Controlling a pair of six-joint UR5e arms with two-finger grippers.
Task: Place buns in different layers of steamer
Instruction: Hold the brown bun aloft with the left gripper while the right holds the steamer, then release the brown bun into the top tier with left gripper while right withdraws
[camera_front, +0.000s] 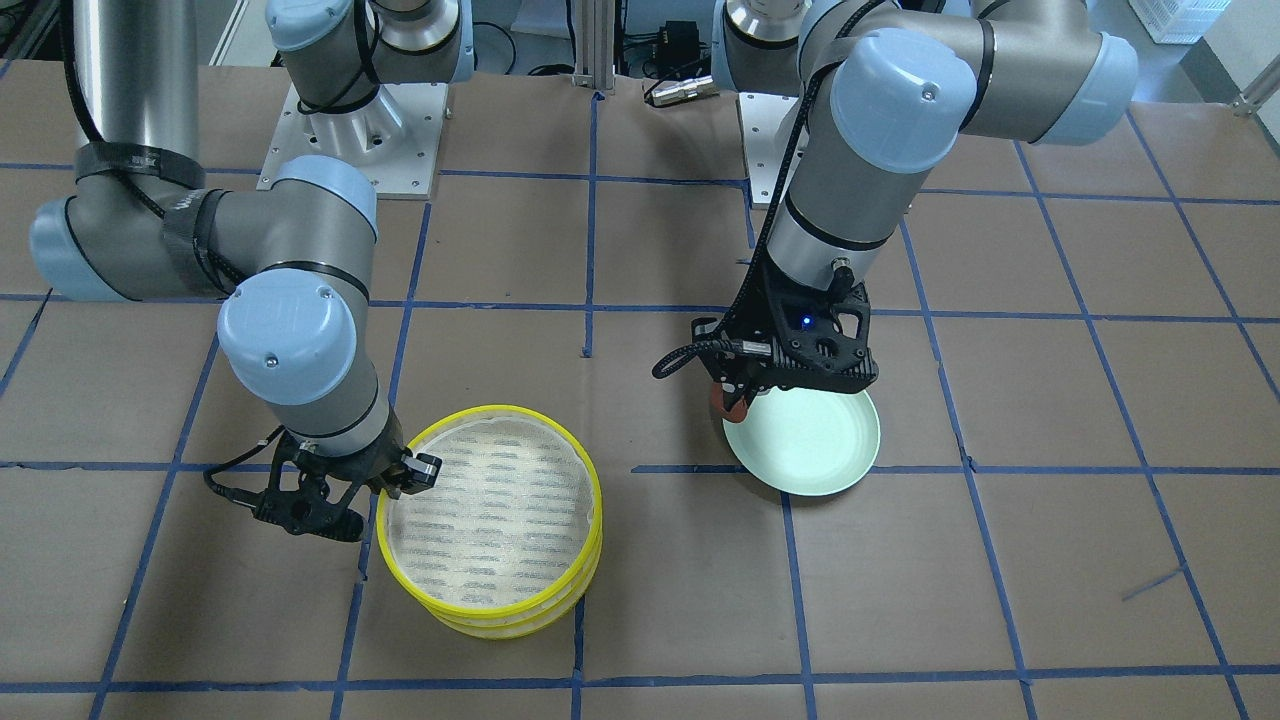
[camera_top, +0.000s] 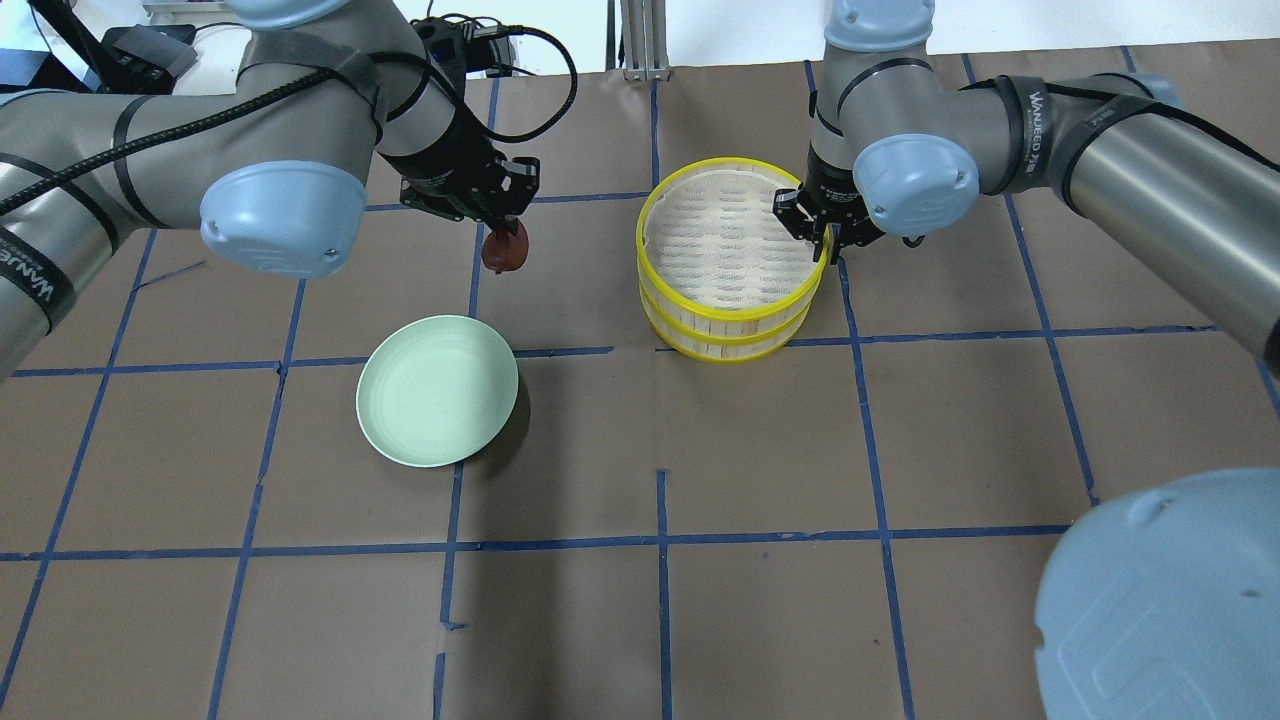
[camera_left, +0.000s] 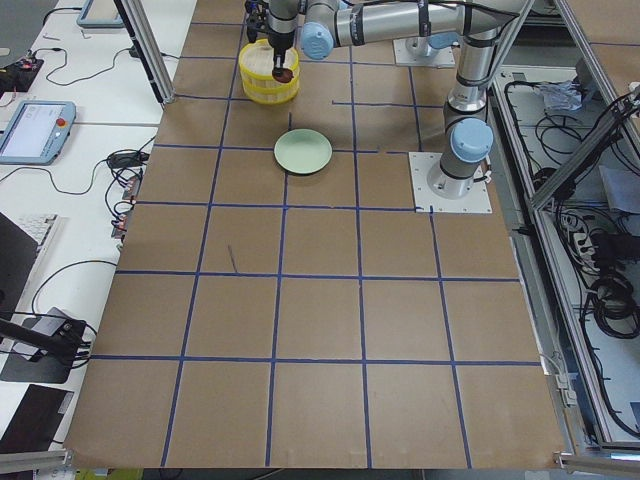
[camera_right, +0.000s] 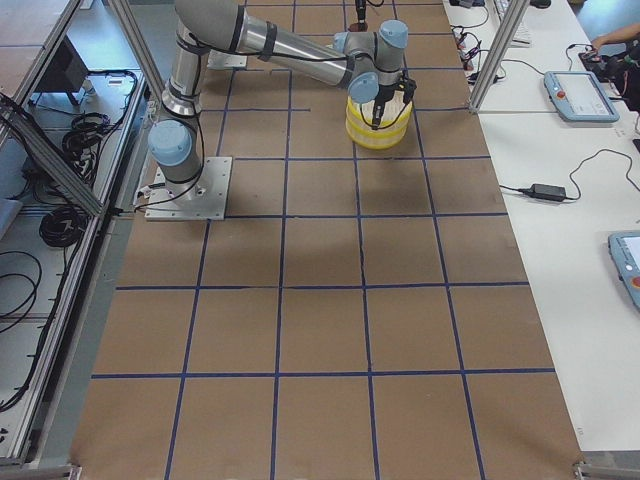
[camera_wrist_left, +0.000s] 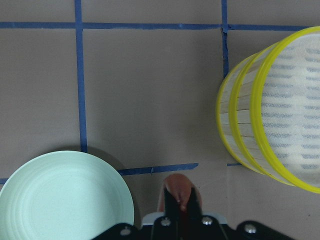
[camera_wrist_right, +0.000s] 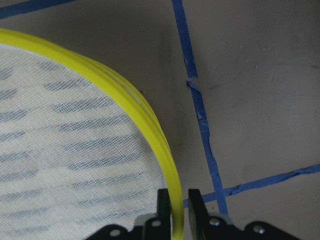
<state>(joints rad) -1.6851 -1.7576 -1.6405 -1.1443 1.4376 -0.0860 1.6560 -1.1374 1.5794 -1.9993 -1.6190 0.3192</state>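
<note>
My left gripper (camera_top: 505, 236) is shut on the reddish-brown bun (camera_top: 504, 250) and holds it above the table, between the plate and the steamer. The bun also shows in the left wrist view (camera_wrist_left: 178, 188) and the front view (camera_front: 727, 404). The steamer (camera_top: 730, 307) is a stack of yellow-rimmed layers, and the top layer's striped floor is bare. My right gripper (camera_top: 826, 240) is opening on the top layer's yellow rim (camera_wrist_right: 125, 97), one finger inside and one outside. The white bun is not in view.
The pale green plate (camera_top: 437, 390) lies bare on the brown table, on my left of the steamer; it also shows in the front view (camera_front: 802, 440). Blue tape lines cross the table. The right arm's elbow fills the overhead view's lower right corner.
</note>
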